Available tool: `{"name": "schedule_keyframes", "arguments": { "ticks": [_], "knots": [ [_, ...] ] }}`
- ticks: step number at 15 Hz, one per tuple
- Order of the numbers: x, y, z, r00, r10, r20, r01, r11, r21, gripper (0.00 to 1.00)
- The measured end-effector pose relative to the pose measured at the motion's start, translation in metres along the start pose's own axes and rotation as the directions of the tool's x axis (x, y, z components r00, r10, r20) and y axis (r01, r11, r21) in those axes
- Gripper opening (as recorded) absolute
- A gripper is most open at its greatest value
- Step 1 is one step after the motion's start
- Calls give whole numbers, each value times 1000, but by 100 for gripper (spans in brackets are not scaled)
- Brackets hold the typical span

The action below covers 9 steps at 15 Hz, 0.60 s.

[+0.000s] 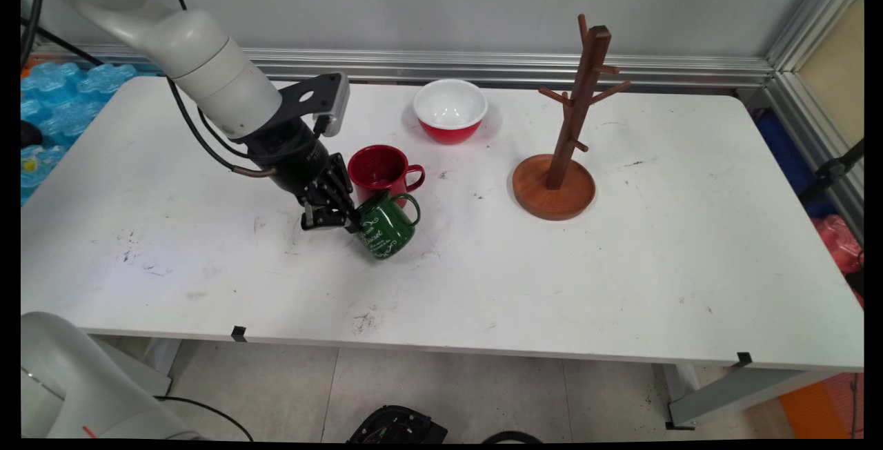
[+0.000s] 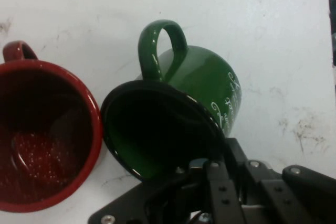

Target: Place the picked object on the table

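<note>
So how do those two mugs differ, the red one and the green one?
The red mug stands upright on the table; the green mug is tilted, its mouth turned toward the gripper. The green mug is gripped at its rim by the jaws, while the red mug stands free. The green mug has white lettering; the red mug looks plain outside. Both have one handle.
</note>
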<state>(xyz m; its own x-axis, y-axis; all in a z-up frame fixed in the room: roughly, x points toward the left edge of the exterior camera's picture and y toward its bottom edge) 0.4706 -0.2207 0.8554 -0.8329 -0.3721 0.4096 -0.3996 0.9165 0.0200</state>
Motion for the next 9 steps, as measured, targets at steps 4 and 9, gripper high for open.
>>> {"name": "schedule_keyframes", "arguments": {
  "ticks": [4,9],
  "knots": [
    [2,0,2,1000,23,14,-23,1000,-2,0],
    [5,1,3,998,60,28,-60,998,-6,0]
  ]
}}
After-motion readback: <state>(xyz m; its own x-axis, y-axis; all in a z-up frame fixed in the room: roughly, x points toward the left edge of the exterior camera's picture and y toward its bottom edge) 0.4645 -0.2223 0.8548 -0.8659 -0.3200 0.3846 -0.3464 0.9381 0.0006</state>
